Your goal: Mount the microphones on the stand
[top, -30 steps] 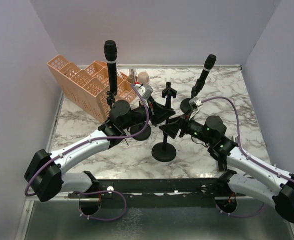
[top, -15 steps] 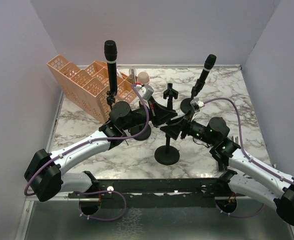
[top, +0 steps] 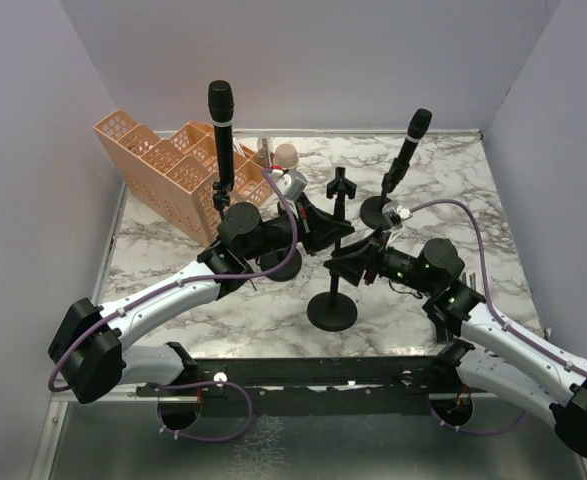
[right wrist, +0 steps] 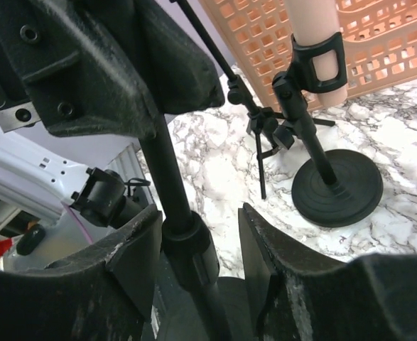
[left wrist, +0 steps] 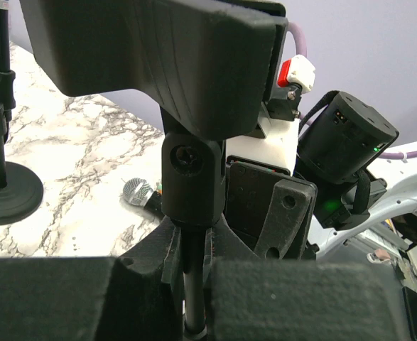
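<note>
While my left end effector (top: 333, 228) is clamped on the neck of the near stand (top: 331, 310) and my right end effector (right wrist: 197, 234) straddles its pole lower down, fingers apart, the silver-headed microphone (left wrist: 138, 193) lies flat on the marble surface (top: 473, 200) just beyond that pole, its long axis running behind it. I judge my right end effector the nearer one. The other microphones (top: 220, 110) stand clipped farther back, within pale walls (top: 303, 60).

White-and-grey marbled tabletop (top: 263, 325) fills the middle. Plain pale lilac walls close it in: back wall (top: 323, 60), left wall (top: 23, 180), right wall (top: 563, 150). Black rail (top: 323, 400) runs along the tabletop's near edge, with a brushed metal sheet (top: 323, 450) below it. Light is soft and even, shadows faint.
</note>
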Motion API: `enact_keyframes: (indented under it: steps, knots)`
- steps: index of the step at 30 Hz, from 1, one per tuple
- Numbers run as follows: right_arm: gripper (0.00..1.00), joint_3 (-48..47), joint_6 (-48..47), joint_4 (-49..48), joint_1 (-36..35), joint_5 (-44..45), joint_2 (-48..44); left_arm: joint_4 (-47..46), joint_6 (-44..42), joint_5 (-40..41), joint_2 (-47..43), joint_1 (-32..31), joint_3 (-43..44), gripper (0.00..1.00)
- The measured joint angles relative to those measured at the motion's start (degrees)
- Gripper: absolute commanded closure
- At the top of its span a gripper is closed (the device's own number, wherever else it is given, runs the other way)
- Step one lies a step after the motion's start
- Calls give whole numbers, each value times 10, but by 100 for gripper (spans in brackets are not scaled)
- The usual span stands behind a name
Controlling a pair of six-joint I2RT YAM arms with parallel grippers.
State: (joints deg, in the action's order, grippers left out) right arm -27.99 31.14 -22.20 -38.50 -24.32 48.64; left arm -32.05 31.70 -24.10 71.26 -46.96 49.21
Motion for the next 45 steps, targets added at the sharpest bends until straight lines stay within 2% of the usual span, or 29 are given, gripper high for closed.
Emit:
enact_keyframes:
  steps: [3,5,11,13,17,21,23,28,33,36,45]
  knots:
    - [50,9,5,1,0,-9,-12,0,0,0,0,0,0,100]
    - [56,14,8,2,0,-11,-20,0,0,0,0,0,0,100]
    - [96,18,16,4,0,-11,-25,1,1,0,0,0,0,100]
    - [99,18,9,3,0,-16,-22,7,6,0,0,0,0,98]
    - [99,18,1,2,0,-16,-16,14,8,2,0,1,-2,72]
    - [99,18,-1,10,0,0,-21,1,5,10,-8,1,-14,39]
    - [99,19,-2,15,0,16,-27,-9,7,14,-19,1,-26,30]
    - [99,24,-12,17,2,60,-58,-26,7,24,-50,1,-79,14]
    - [99,24,-14,17,3,92,-77,-26,15,21,-69,1,-150,13]
    - [99,24,-14,17,3,101,-82,-22,19,1,-67,1,-176,17]
    - [99,23,-2,14,3,103,-83,-26,19,-58,-34,-4,-180,24]
